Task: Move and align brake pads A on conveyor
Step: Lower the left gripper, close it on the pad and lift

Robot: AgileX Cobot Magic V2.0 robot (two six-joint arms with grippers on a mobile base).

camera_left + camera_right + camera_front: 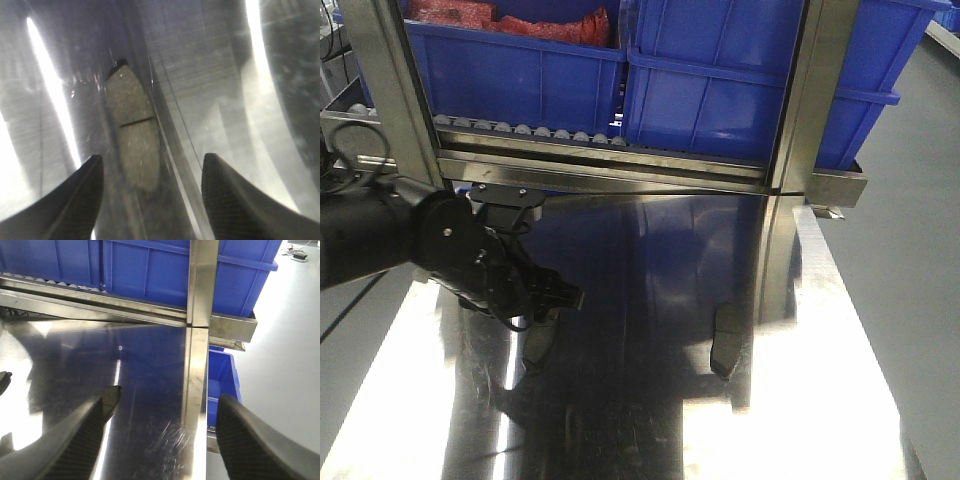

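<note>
Blue bins (520, 70) are racked above, one filled with red items (550, 22). On the steel table (650, 430), a pad (132, 127) is framed by the left gripper's (152, 159) parted fingers; the right gripper (169, 397) is likewise spread.

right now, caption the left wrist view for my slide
Left end effector open above a grooved brake pad on the steel table

Harsh white glare streaks my steel tabletop (620, 420), brightest at the near left; the far middle lies in blue-dark shadow. Around my left pincer (152, 156) everything looks hazy and soft.
</note>
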